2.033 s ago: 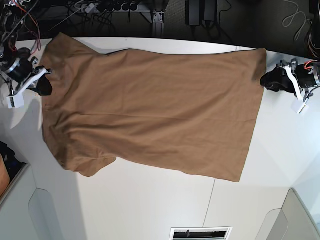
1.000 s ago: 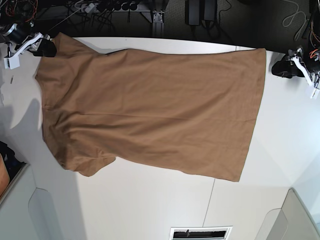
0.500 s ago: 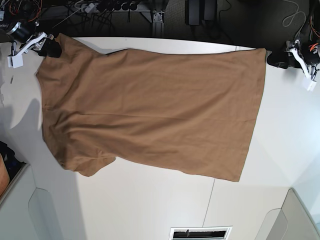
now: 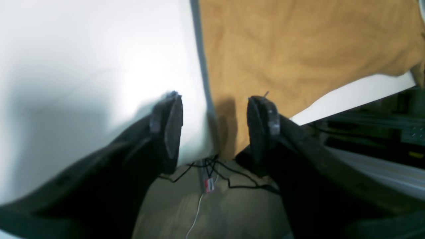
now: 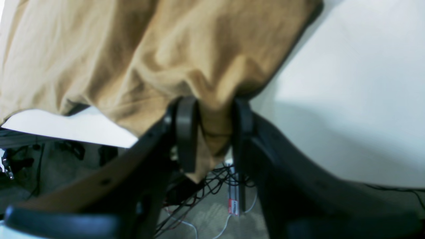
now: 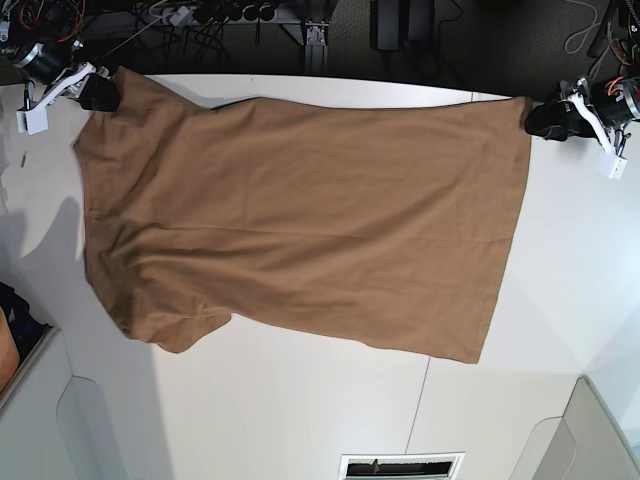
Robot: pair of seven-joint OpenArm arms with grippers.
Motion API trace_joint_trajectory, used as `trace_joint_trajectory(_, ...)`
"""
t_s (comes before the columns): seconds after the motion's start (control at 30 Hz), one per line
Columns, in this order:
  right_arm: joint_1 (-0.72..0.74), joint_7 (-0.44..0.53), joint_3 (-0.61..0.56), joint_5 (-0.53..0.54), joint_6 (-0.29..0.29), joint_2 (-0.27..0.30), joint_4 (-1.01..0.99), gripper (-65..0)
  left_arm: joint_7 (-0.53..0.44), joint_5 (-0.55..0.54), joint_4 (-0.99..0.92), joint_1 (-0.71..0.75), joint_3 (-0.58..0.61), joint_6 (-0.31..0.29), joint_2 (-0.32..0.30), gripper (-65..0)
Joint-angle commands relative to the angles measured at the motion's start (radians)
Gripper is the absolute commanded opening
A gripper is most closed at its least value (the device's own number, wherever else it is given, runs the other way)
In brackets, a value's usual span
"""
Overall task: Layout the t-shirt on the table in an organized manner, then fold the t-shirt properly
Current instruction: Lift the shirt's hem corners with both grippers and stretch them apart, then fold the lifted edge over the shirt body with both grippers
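The tan t-shirt (image 6: 300, 210) lies spread flat across the white table (image 6: 300, 410), its sleeves at the left and its hem at the right. At the far left corner, my right gripper (image 6: 97, 95) is on the sleeve. In the right wrist view the right gripper (image 5: 214, 132) is closing on a bunch of the t-shirt (image 5: 166, 49) that fills the gap between its fingers. My left gripper (image 6: 545, 120) sits at the hem's far right corner. The left gripper (image 4: 214, 129) is open, and its jaws straddle the edge of the t-shirt (image 4: 298, 49) at the table's rim.
Both grippers work at the table's far edge, with dark floor and cables (image 6: 220, 15) beyond it. A thin dark seam (image 6: 420, 400) crosses the tabletop near the front. A slotted vent (image 6: 400, 465) sits at the front edge. Loose wires (image 5: 229, 186) hang below the rim.
The right gripper has moved toward the table's far edge to the sleeve corner and is now partly open. The left gripper has moved left up to the hem corner, still open. The shirt lies as before.
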Motion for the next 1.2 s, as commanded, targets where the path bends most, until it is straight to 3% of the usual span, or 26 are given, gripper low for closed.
trace_joint_trajectory(0.0, -0.006, -0.018, 0.002, -0.013, -0.004, 0.011, 0.006, -48.5, 0.019, 0.034, 0.006, 0.001, 0.008, 0.002, -0.013, -32.9)
trace_joint_trajectory(0.07, -0.006, -0.018, 0.002, -0.013, -0.004, 0.011, 0.006, -54.0, 0.018, 0.053, 0.006, 0.001, 0.027, 0.002, -0.013, -36.9)
trace_joint_trajectory(0.17, -0.006, -0.017, 0.002, -0.013, -0.004, 0.011, 0.006, -62.7, 0.019, 0.07, 0.006, 0.001, 0.056, 0.002, -0.013, -37.8)
trace_joint_trajectory(0.27, -0.006, -0.018, 0.002, -0.013, -0.004, 0.011, 0.006, -65.0, 0.042, 0.074, 0.007, 0.001, 0.079, 0.002, -0.013, -39.8)
trace_joint_trajectory(0.5, -0.006, -0.018, 0.002, -0.013, -0.003, 0.011, 0.006, -65.0, 0.105, 0.07, 0.052, 0.002, 0.085, 0.002, -0.013, -65.0)
trace_joint_trajectory(0.83, -0.006, -0.041, 0.071, -0.013, -0.003, 0.02, 0.079, -65.0, 0.138, 0.074, 0.229, 0.001, 0.085, 0.002, -0.118, -65.0)
trace_joint_trajectory(0.97, -0.005, -0.035, 0.115, 0.005, 0.005, 0.032, 0.115, -65.0, 0.092, 0.112, 0.265, -0.01, 0.085, 0.002, -0.154, -65.0)
trace_joint_trajectory(1.17, 0.05, -0.025, 0.115, 0.0, 0.004, 0.074, 0.116, -65.0, 0.025, 0.155, 0.265, -0.084, 0.085, 0.002, -0.157, -65.0)
